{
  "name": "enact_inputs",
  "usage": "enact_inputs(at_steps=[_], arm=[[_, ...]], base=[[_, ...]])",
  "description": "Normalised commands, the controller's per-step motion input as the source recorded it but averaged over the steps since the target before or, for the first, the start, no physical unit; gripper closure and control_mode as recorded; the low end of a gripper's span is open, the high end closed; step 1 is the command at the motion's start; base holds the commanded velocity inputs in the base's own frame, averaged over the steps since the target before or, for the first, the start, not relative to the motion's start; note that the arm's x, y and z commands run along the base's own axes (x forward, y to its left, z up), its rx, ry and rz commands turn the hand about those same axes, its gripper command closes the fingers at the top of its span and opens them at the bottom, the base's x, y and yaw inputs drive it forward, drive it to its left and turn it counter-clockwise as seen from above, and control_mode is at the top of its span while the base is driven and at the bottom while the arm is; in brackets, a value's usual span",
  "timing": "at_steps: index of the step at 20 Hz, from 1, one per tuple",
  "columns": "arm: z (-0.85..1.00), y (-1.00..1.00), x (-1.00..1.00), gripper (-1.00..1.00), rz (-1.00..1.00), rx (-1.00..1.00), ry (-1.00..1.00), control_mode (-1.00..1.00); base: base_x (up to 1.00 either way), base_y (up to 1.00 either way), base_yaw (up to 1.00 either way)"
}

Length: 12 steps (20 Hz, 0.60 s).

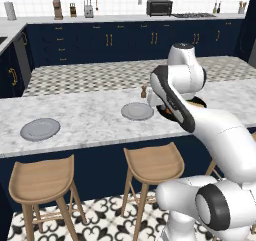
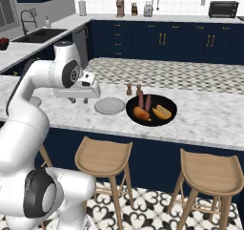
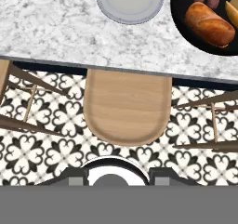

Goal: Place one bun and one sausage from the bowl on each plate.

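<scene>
Black bowl (image 2: 151, 110) holds a bun and sausages beside an empty grey plate (image 2: 110, 105); jaw state unclear; descend squarely over the bun (image 3: 209, 24).

We see a marble counter (image 2: 205, 119) carrying two grey plates (image 1: 40, 129) (image 1: 137, 111), a black bowl (image 2: 151, 109) just beside the nearer plate, and two small shakers (image 2: 134, 89).

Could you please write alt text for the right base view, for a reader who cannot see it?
A black bowl holding a bun, two sausages and a yellow wedge sits on a marble counter beside an empty grey plate. The white arm's hand hangs over the counter left of the plate, with wooden stools below.
</scene>
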Motion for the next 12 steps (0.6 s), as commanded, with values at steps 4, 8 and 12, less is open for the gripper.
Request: enact_inputs(at_steps=[4,8,12], arm=[[0.0,-0.34,0.01,-1.0,0.0,0.0,0.0,-1.0],[0.0,-0.99,0.43,-1.0,0.0,0.03,0.09,-1.0],[0.0,-1.0,0.75,-1.0,0.0,0.1,0.1,-1.0]], base=[[0.0,0.0,0.0],[0.0,0.0,0.0],[0.0,0.0,0.0]])
